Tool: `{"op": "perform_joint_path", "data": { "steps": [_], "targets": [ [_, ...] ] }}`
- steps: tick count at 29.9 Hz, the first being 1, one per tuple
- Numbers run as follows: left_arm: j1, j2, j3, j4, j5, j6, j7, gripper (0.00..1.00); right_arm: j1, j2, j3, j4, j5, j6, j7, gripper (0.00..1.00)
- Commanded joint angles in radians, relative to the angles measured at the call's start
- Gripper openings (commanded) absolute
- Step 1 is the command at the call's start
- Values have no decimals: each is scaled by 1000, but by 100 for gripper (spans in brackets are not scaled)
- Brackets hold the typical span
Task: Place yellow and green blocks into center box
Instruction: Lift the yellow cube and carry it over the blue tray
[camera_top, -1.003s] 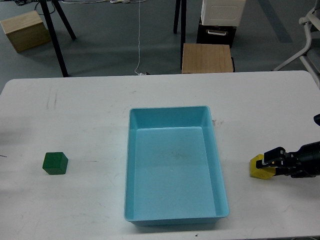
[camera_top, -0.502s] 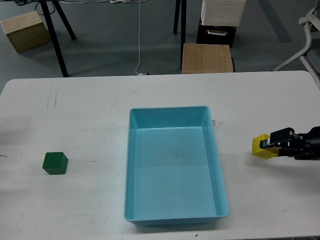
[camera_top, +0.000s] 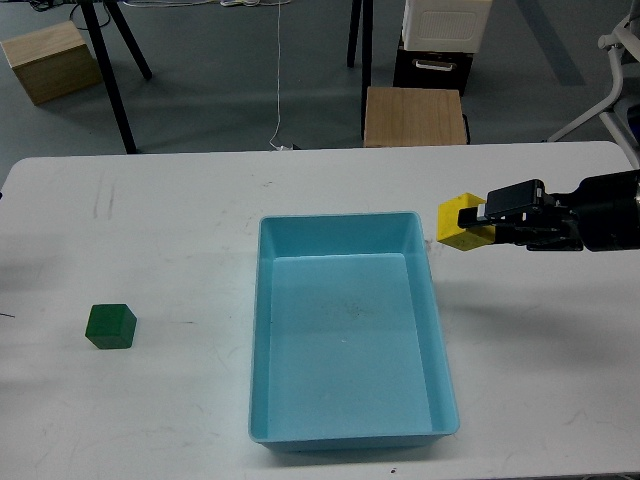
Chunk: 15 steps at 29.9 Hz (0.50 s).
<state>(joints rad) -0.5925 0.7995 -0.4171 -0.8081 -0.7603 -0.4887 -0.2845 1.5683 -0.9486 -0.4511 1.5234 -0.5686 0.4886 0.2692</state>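
Right claw (camera_top: 484, 222) grips the yellow block (camera_top: 459, 222), held above the bench (camera_top: 150, 220) just right of the blue box (camera_top: 262, 330), near its upper right corner. Best to carry it further left until it hangs over the box floor, then release low. Green block (camera_top: 110, 326) waits at left; left claw is out of view.

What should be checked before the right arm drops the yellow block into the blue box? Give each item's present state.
1. Right gripper shut on yellow block: ok.
2. Block lifted off the white table: ok.
3. Block over the blue box opening: not ok; it is just right of the rim.
4. Box interior free of objects: ok.
5. Green block on the table left of the box, not yet placed: ok.
6. Left gripper clear of the box: cannot tell; out of view.
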Motion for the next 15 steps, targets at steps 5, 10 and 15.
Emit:
{"op": "perform_joint_path", "data": {
  "steps": [5, 10, 15],
  "targets": [
    [0, 9, -6, -2, -1, 0, -1, 100, -36, 175, 0, -80, 3, 0, 1, 22],
    [-1, 10, -6, -2, -1, 0, -1, 100, -73, 241, 0, -132, 3, 0, 1, 22],
    [-1, 12, -5, -2, -1, 0, -1, 100, -105, 315, 6, -183, 4, 0, 1, 22]
  ]
}}
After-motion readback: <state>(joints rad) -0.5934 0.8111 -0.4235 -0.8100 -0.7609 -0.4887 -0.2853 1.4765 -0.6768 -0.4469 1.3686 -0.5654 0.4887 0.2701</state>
